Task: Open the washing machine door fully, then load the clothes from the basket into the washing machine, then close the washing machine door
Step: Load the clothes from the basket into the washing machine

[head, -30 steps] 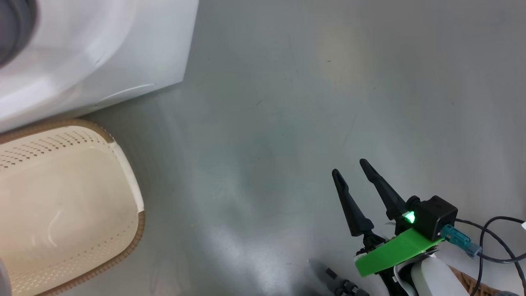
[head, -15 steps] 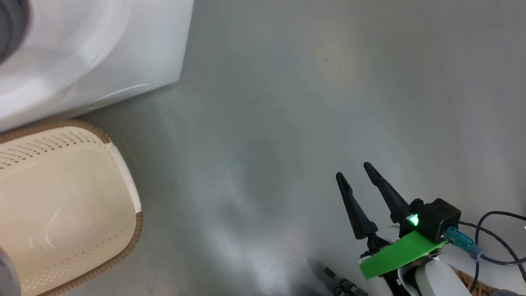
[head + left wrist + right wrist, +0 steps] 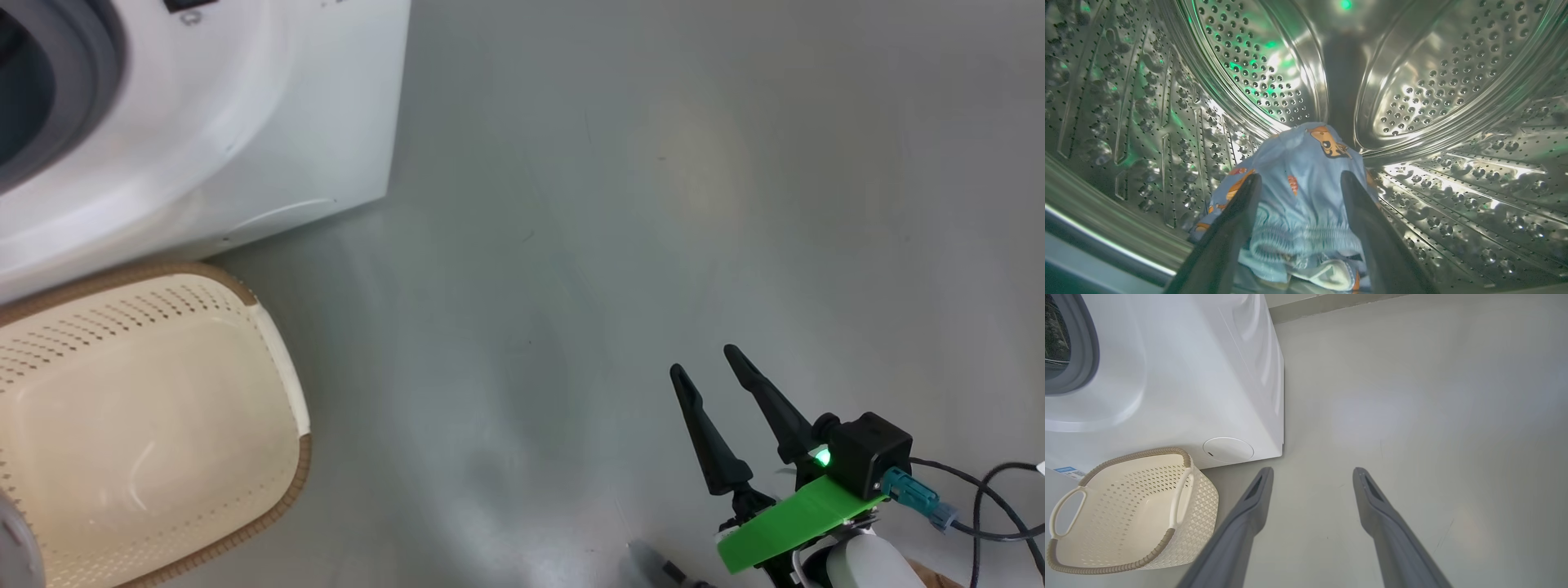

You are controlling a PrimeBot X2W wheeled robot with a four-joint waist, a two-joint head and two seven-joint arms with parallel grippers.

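A robot loads laundry into a white front-loading washing machine (image 3: 245, 122) that stands on a grey floor (image 3: 612, 204). The left gripper (image 3: 1301, 176) reaches deep into the perforated steel drum (image 3: 1453, 61), its two dark fingers spread apart and gripping nothing. Between and just beyond them, the clothes (image 3: 1298, 208) lie in a soft heap on the bottom of the drum: light-blue fabric printed with small orange cartoon figures, and a bit of white lining nearest the camera. The arm probably reaches this far in so that the garment lands well inside, away from the grey rubber ring (image 3: 90, 82) at the mouth, where it could catch when the door closes. The cream perforated basket (image 3: 122, 318) sits on the floor just in front of the machine, close for short carries, with its bottom bare. The right gripper (image 3: 704, 359) hangs open and idle over bare floor, well apart from both, likely kept out of the left arm's way.
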